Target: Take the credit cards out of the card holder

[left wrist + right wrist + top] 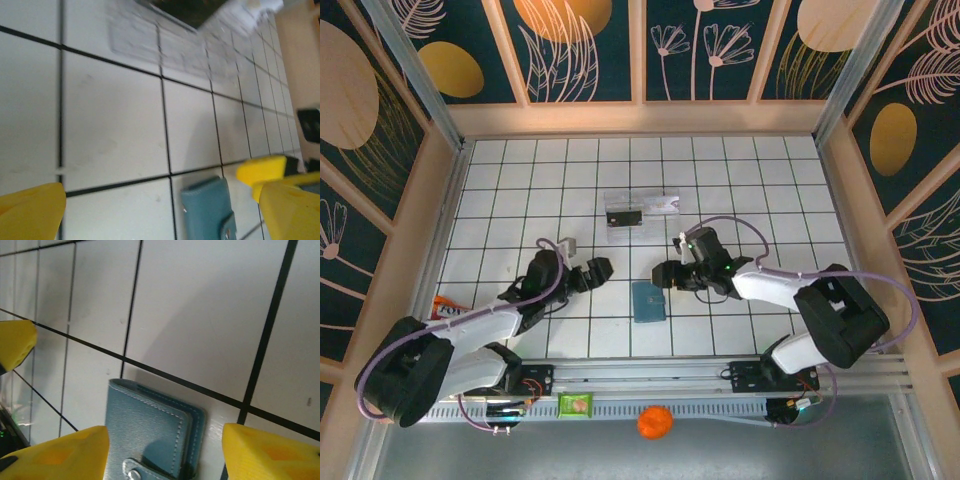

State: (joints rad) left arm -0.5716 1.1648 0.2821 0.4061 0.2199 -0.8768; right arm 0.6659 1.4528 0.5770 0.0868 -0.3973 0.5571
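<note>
The card holder (648,301) lies closed on the white tiled table, a teal-blue wallet with its snap tab fastened. The credit cards are hidden. My right gripper (670,272) hovers just beyond the holder's far edge. In the right wrist view the holder (150,425) lies between the yellow fingers of my right gripper (162,455), whose jaws are open and straddle it with a gap on the right side. My left gripper (588,273) is open, left of the holder. Through its wrist camera, the holder (207,207) sits toward the right finger of my left gripper (160,200).
A clear plastic tray (640,212) holding a dark flat item stands a few tiles behind the holder. An orange ball (655,421) and a green packet (576,404) lie by the near rail. A small orange object (442,305) sits at the left edge.
</note>
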